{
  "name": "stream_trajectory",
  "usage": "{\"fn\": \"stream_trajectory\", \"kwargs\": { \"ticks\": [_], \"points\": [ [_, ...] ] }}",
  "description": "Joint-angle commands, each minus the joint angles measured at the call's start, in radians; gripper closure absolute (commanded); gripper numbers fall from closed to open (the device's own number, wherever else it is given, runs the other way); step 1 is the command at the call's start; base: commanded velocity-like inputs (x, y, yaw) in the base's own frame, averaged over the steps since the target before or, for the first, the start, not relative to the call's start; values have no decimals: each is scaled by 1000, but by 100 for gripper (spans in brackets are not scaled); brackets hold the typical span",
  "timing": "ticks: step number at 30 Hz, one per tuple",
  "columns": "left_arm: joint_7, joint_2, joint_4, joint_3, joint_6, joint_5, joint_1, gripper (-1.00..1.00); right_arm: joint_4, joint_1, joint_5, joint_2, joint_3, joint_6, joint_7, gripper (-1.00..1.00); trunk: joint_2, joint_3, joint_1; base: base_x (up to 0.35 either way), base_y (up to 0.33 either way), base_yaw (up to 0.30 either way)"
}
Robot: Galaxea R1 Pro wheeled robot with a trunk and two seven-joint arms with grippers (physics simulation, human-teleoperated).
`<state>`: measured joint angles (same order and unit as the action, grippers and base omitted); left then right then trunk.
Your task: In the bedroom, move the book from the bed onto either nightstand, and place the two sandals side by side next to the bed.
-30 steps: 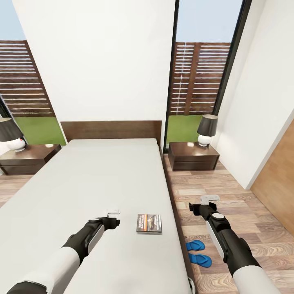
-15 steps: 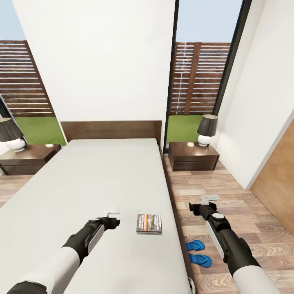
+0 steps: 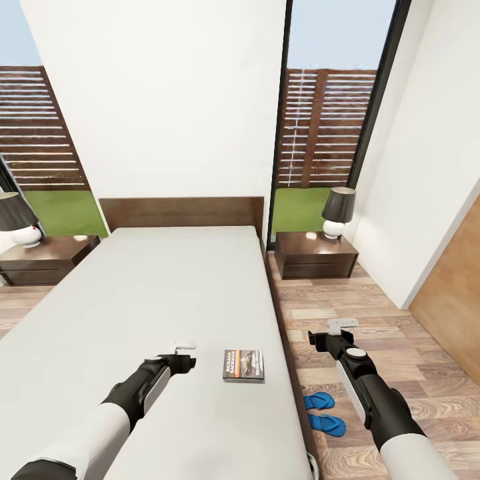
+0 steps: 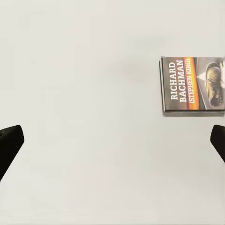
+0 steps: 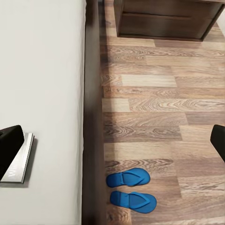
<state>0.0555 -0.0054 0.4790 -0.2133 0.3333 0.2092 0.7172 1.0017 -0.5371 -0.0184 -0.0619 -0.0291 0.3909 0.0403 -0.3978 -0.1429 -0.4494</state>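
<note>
Head view shows the sandals (image 3: 324, 412) already paired on the floor beside the bed (image 3: 133, 293), so the book (image 3: 243, 365), dark-covered with an orange band and lying flat near the mattress's right edge, is likely next. Left gripper (image 3: 185, 347) and right gripper (image 3: 341, 327) both hang wide, empty; the left must shift over the cover.
</note>
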Motion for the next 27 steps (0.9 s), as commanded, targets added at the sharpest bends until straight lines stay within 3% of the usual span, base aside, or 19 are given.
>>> {"fn": "stream_trajectory", "kwargs": {
  "ticks": [1, 27],
  "points": [
    [6, 1, 2, -6, 2, 10, 1, -100, 2, -1, -2, -1, -3, 6, 4, -100, -2, -2, -1, 0, 0, 0],
    [6, 1, 1, -6, -8, 10, 1, -100, 1, 1, -2, 0, -4, 6, 5, -100, -2, -2, -1, 0, 0, 0]
  ]
}}
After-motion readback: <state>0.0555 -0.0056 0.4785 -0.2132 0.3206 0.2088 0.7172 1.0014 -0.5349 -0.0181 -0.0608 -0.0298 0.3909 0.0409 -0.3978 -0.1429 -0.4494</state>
